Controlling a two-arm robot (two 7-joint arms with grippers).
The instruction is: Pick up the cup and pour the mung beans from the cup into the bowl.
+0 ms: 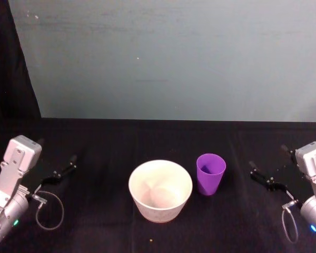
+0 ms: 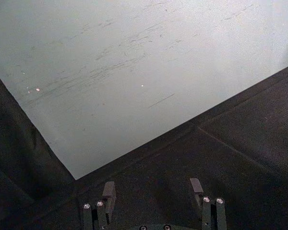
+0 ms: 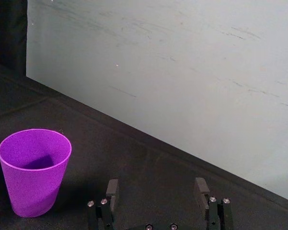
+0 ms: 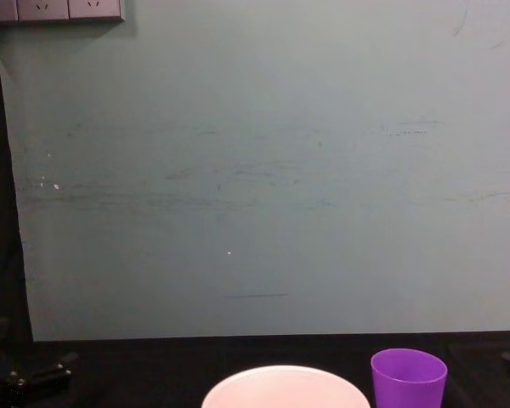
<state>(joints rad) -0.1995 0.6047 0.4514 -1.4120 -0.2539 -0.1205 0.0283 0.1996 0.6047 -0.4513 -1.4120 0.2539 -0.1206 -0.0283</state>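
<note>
The right gripper (image 3: 156,184) is hanging open and empty near the cup (image 3: 34,172), which looks light and slick, probably best squeezed mid-wall; the left gripper (image 2: 152,186) is idling open.

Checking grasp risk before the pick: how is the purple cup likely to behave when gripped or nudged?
The cup tapers to a narrow base and stands upright, so a sideways nudge could probably tip it. Its smooth wall may slip in a squeeze. It looks light; its fill isn't visible.

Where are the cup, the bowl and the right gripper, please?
cup (image 1: 209,185): head view, on its purple outer wall.
bowl (image 1: 160,213): head view, on its near outer wall.
right gripper (image 3: 156,187): right wrist view, midway between its open fingertips.
</note>
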